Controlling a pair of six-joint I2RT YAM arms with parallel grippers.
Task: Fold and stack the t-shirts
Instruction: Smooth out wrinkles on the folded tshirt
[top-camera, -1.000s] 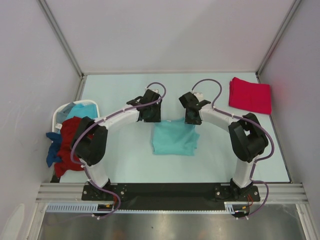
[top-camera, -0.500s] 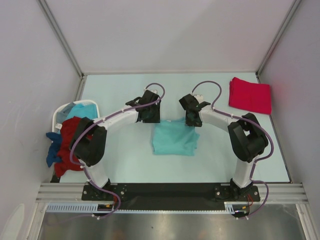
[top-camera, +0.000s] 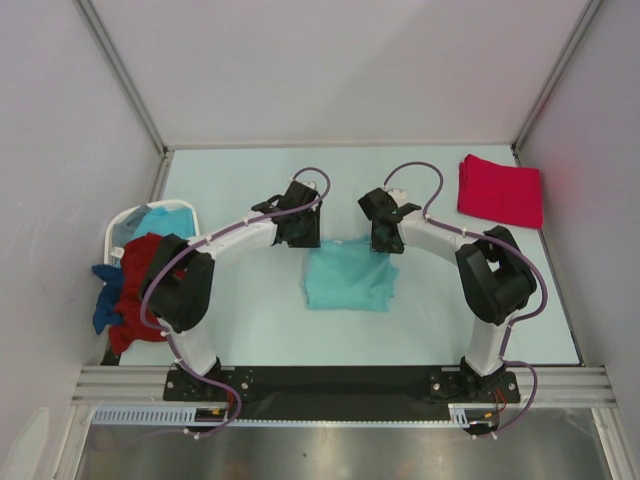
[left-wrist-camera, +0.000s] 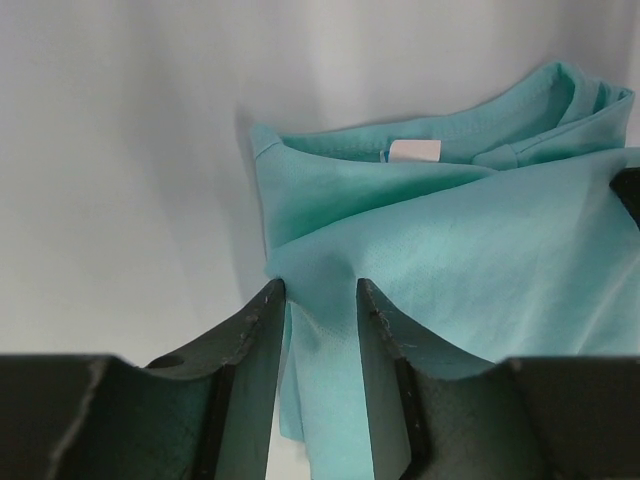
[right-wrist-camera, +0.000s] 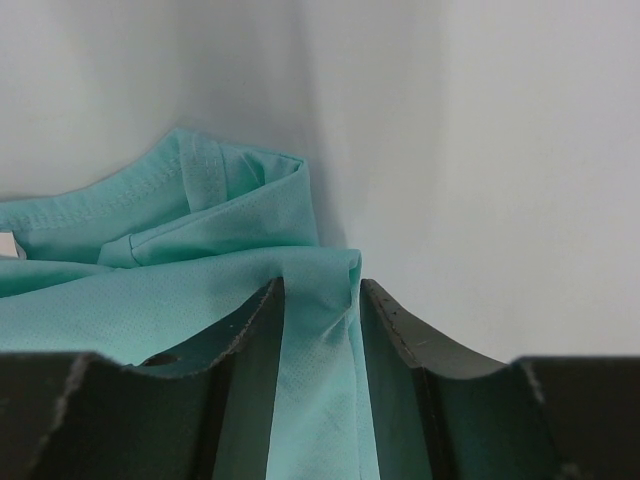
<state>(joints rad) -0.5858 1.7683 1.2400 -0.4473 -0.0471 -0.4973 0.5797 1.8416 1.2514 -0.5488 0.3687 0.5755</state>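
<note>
Where pincers pinch: basket (top-camera: 118, 236) well left.

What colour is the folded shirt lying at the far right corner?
Bright pinkish-red folded shirt, clearest in the top external view.

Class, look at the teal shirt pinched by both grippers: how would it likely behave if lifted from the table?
The teal shirt would probably droop between the left gripper and right gripper: its cloth bunches in soft folds at each pinch. It looks thin, so likely light. Its loose folded layers, seen near the collar, may slide apart and unfold.
</note>
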